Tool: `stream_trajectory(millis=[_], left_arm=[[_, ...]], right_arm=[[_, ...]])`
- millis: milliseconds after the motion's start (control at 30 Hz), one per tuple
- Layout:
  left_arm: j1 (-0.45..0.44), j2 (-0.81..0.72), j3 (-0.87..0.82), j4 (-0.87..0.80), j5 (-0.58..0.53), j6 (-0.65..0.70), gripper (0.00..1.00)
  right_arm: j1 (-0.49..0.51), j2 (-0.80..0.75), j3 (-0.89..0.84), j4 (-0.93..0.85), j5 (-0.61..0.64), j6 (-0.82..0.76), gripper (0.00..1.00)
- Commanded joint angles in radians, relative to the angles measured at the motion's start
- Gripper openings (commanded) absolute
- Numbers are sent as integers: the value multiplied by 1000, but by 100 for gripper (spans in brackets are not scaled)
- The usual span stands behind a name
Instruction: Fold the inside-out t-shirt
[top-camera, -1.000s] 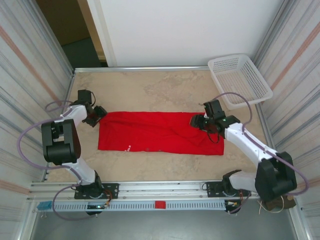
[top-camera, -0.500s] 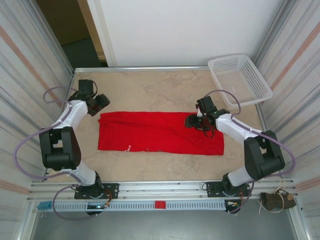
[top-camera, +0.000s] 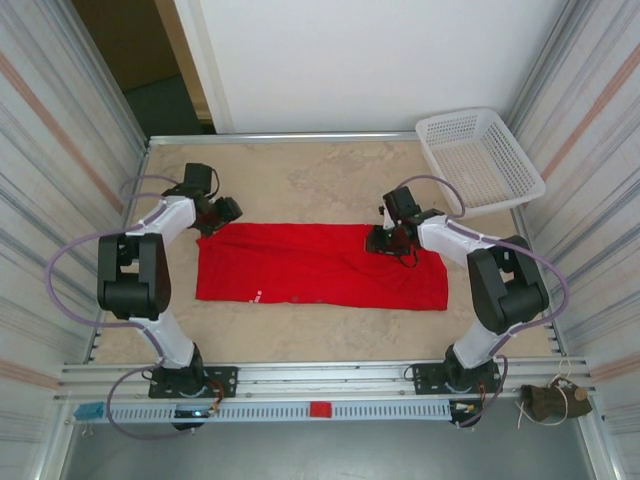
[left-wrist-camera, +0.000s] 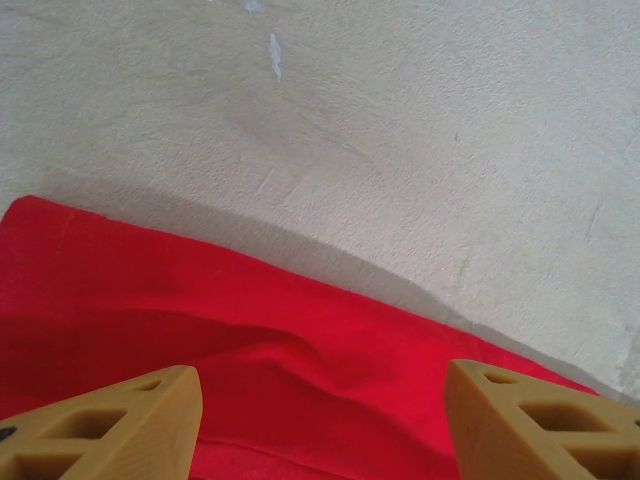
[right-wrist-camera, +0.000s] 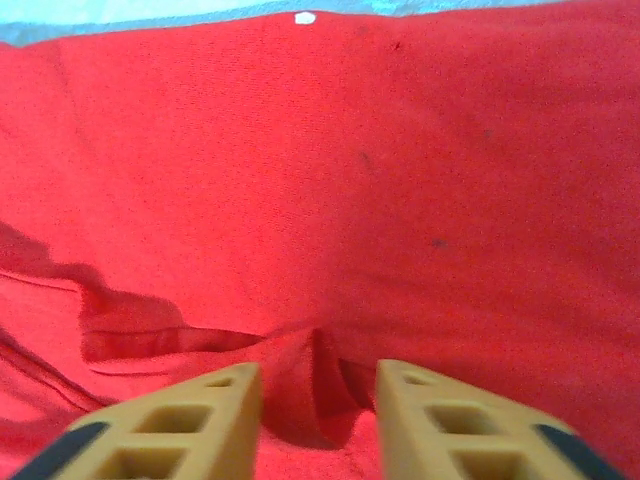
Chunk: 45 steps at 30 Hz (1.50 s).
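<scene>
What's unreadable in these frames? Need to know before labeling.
Top view: white mark near the t-shirt hem, too small to read.
Right wrist view: whether the right gripper pinches the raised fold; shadow hides contact.
Left wrist view: whether the left gripper touches cloth; bottom edge cuts its fingers off.
Top view: t-shirt underside, hidden by the cloth itself.

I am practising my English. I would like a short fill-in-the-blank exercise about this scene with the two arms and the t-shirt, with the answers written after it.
1. The t-shirt lying flat on the table is ___ in colour.
2. The white basket stands at the far ___ corner of the table.
3. The left claw has its jaws ___ over the far edge of the cloth.
4. The right claw pinches a raised fold of the ___.

Answers: red; right; open; t-shirt
</scene>
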<state>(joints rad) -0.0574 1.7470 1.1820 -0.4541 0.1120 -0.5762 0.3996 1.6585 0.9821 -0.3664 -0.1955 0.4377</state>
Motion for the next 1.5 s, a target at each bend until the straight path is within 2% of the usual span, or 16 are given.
stream_trajectory(millis=[0, 33, 300, 500, 533, 567, 667, 733, 767, 900, 967, 1033, 1133, 1267, 1333, 1467], left_arm=[[2, -15, 27, 8, 11, -10, 65], [1, -16, 27, 9, 10, -11, 65], [2, -36, 27, 10, 16, -17, 65], [1, -53, 24, 15, 23, -25, 65], [1, -55, 24, 15, 24, -25, 65], [2, -56, 25, 15, 25, -25, 65], [2, -62, 26, 7, 23, -19, 65], [2, -67, 27, 8, 21, -17, 65], [1, -68, 27, 6, 19, -17, 65], [2, -67, 36, -1, 17, -16, 65], [2, -69, 38, -3, 18, -17, 65], [2, -69, 37, -3, 20, -19, 65], [2, -71, 37, -8, 21, -20, 65], [1, -83, 37, -14, 9, -18, 65], [2, -86, 37, -16, 5, -18, 65], [1, -87, 42, -19, 13, -17, 65]], right_arm=[[26, -10, 10, -23, -41, -19, 12], [33, -22, 4, -28, -45, -17, 1], [128, -188, -39, -86, -8, 46, 0], [306, -283, -103, -83, 53, 199, 0], [345, -291, -111, -85, 60, 223, 4], [377, -300, -116, -93, 67, 240, 14], [440, -365, -128, -133, 102, 260, 29], [420, -433, -138, -174, 155, 258, 44], [394, -459, -145, -187, 172, 249, 48], [180, -526, -179, -204, 155, 202, 60], [86, -513, -183, -183, 134, 172, 70], [14, -465, -175, -148, 90, 144, 74], [-8, -371, -141, -114, 56, 113, 74], [-3, -278, -136, -56, -8, 114, 72], [6, -262, -151, -36, -23, 120, 66], [17, -297, -205, -37, -41, 125, 12]])
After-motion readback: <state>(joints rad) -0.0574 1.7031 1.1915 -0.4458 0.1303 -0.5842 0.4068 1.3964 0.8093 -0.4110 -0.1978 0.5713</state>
